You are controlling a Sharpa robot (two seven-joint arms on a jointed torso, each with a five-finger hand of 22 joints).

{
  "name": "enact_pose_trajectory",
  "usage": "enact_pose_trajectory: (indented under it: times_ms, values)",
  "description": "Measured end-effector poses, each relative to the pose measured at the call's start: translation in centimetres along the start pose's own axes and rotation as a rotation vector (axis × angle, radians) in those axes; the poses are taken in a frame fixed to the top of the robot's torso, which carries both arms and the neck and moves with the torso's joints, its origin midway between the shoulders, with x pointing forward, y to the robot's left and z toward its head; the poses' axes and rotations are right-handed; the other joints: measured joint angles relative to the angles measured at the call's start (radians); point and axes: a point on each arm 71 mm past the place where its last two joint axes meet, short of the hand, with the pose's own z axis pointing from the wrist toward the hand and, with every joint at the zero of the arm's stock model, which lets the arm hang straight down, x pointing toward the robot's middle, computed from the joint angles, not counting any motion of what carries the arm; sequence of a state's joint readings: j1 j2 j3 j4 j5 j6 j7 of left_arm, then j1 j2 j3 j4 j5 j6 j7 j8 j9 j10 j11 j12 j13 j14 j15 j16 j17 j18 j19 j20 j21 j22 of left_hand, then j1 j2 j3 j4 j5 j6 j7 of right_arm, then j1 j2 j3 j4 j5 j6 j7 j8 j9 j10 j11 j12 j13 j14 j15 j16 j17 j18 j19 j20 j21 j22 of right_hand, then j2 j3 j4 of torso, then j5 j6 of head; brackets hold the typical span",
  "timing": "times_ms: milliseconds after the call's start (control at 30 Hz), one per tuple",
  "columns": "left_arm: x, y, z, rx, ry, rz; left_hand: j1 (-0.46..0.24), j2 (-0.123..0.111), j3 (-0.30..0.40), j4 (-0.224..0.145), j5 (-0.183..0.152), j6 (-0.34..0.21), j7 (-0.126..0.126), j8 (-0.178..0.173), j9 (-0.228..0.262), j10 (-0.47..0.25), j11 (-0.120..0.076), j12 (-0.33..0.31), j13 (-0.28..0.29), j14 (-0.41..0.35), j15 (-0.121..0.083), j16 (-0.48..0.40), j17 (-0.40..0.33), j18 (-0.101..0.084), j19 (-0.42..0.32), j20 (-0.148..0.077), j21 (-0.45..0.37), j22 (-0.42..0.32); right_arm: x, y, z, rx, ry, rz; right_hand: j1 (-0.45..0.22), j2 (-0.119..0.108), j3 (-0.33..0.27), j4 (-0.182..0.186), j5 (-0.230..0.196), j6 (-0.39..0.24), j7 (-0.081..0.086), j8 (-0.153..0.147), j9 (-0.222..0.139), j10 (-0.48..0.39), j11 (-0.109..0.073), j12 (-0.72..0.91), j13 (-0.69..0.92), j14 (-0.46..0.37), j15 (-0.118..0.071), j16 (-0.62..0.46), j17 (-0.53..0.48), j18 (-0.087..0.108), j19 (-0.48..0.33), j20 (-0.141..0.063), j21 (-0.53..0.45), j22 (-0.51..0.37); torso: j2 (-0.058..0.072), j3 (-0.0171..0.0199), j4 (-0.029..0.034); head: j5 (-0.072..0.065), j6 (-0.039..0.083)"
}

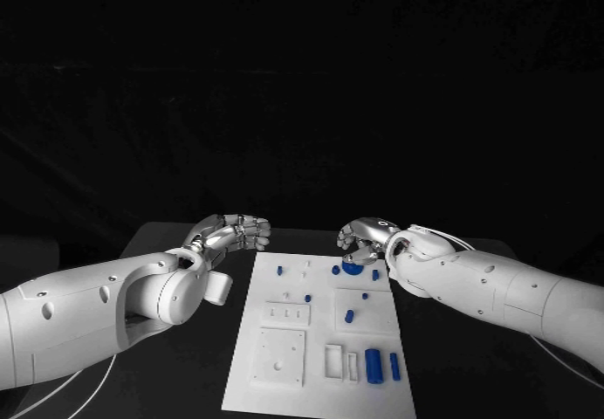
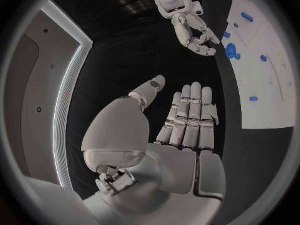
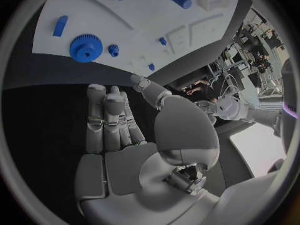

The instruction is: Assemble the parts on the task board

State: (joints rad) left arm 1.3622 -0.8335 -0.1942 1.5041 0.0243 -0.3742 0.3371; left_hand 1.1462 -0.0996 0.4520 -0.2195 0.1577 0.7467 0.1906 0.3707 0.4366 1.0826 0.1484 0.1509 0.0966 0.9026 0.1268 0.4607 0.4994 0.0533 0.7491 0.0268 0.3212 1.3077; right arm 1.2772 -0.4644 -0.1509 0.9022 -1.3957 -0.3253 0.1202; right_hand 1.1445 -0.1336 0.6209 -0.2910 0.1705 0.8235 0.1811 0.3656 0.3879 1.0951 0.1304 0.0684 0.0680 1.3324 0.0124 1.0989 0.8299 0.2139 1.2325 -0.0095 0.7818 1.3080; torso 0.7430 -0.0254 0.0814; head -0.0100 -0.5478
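The white task board (image 1: 321,349) lies in the middle of the black table, also seen as the task board (image 2: 269,90) and the task board (image 3: 144,15). A blue gear (image 1: 353,268) sits near its far edge, the same gear (image 3: 85,47) and gear (image 2: 230,49) in the wrist views. My right hand (image 1: 365,242) is down just beyond the gear, fingers bent and empty (image 3: 109,125). My left hand (image 1: 233,234) hangs off the board's far left corner, fingers slightly bent and holding nothing (image 2: 187,120).
Several small blue parts lie across the board: a peg (image 1: 349,314) mid-board, a long cylinder (image 1: 373,364) and a bar (image 1: 394,367) near the front right. White raised blocks (image 1: 281,353) stand on its left half. Black table surrounds the board.
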Motion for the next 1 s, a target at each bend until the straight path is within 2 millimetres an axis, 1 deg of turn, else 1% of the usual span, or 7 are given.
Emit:
enact_pose_trajectory:
  times_ms: [133,333,467,700,867,933,1000]
  values:
    - [0.2,0.0,0.0,0.001,0.007,0.001,-0.005,0.003,-0.001,-0.005,0.000,0.000,0.000,-0.003,-0.001,0.000,0.000,-0.005,-0.001,0.000,0.000,-0.002,0.000,0.000,0.000,0.000,0.000,0.000,0.4,0.1,0.1,0.000,0.008,-0.034,0.004,-0.004,0.000,0.000,0.000,-0.003,-0.002,-0.004,0.000,-0.006,0.000,0.000,0.000,0.000,0.000,0.008,-0.003,0.000,0.000,0.000,0.004,0.000,0.014,-0.0031,0.0035,-0.005,0.007]
    - [0.4,0.0,0.1,0.002,0.014,0.002,-0.005,0.003,-0.001,-0.005,0.000,0.000,0.000,-0.003,-0.001,0.000,0.000,-0.005,-0.002,0.000,0.000,-0.004,0.000,-0.001,0.000,0.000,0.000,0.000,0.7,0.3,0.3,0.000,0.015,-0.069,0.006,-0.006,0.000,0.000,0.000,-0.004,-0.003,-0.004,0.000,-0.009,0.002,0.000,-0.001,0.000,0.000,0.012,-0.005,0.000,0.000,0.000,0.004,0.000,0.030,-0.0058,0.0053,-0.008,0.011]
    - [0.4,0.0,0.3,0.003,0.014,0.003,-0.007,0.001,0.001,-0.006,0.000,0.000,0.000,-0.003,-0.002,-0.002,0.002,-0.005,-0.002,0.000,0.000,-0.004,0.000,-0.001,0.000,0.000,0.000,0.000,0.9,0.5,0.3,0.000,0.019,-0.097,0.006,-0.006,0.000,0.000,0.000,-0.005,-0.002,-0.009,0.000,-0.018,0.004,0.000,-0.001,-0.001,0.001,0.016,-0.008,0.000,0.000,0.000,0.004,0.000,0.037,-0.0072,0.0053,-0.009,0.014]
    - [0.2,-0.1,0.2,0.005,0.011,0.003,-0.015,0.002,0.002,-0.008,0.000,0.000,0.000,-0.008,-0.002,-0.004,0.004,-0.009,-0.003,0.000,0.000,-0.004,0.000,-0.002,0.000,0.000,0.000,0.000,1.1,0.3,0.4,0.012,0.023,-0.139,0.010,-0.010,0.000,0.000,-0.004,-0.005,-0.002,-0.009,0.000,-0.018,0.004,0.000,-0.001,-0.001,0.001,0.022,-0.012,0.000,0.000,0.000,0.004,0.000,0.049,-0.0095,0.0053,-0.009,0.018]
    - [0.5,-0.3,0.2,0.008,0.021,-0.001,-0.015,0.002,0.002,-0.008,0.000,0.000,0.000,-0.008,-0.002,-0.004,0.004,-0.009,-0.003,0.000,0.000,-0.004,0.000,-0.003,0.000,0.000,0.000,0.000,1.1,0.4,0.5,0.019,0.019,-0.161,0.010,-0.010,0.006,0.000,-0.012,-0.005,-0.002,-0.009,0.000,-0.018,0.004,0.000,-0.001,-0.001,0.001,0.028,-0.016,0.000,0.000,0.000,0.004,0.000,0.058,-0.0105,0.0054,-0.008,0.022]
    - [0.7,-0.4,0.1,0.011,0.027,-0.003,-0.015,0.002,0.002,-0.008,0.000,0.000,0.000,-0.008,-0.002,-0.004,0.004,-0.009,-0.003,0.000,0.000,-0.004,0.000,-0.003,0.000,0.000,0.000,0.000,1.1,0.4,0.6,0.020,0.017,-0.168,0.014,-0.014,0.006,0.000,-0.012,-0.003,-0.004,-0.009,0.000,-0.018,0.004,0.000,-0.001,-0.002,0.002,0.028,-0.016,0.000,0.000,0.000,0.008,0.000,0.061,-0.0110,0.0058,-0.009,0.024]
    - [0.8,-0.6,0.1,0.013,0.031,-0.005,-0.015,0.002,0.002,-0.008,0.000,0.000,0.000,-0.008,-0.002,-0.004,0.004,-0.009,-0.004,0.000,0.000,-0.004,0.000,-0.007,0.000,0.000,0.000,0.000,1.1,0.4,0.6,0.021,0.015,-0.174,0.014,-0.014,0.006,0.000,-0.012,-0.002,-0.005,-0.009,0.000,-0.018,0.004,0.000,-0.001,-0.003,0.002,0.028,-0.018,0.000,0.000,0.000,0.008,0.000,0.065,-0.0117,0.0065,-0.011,0.027]
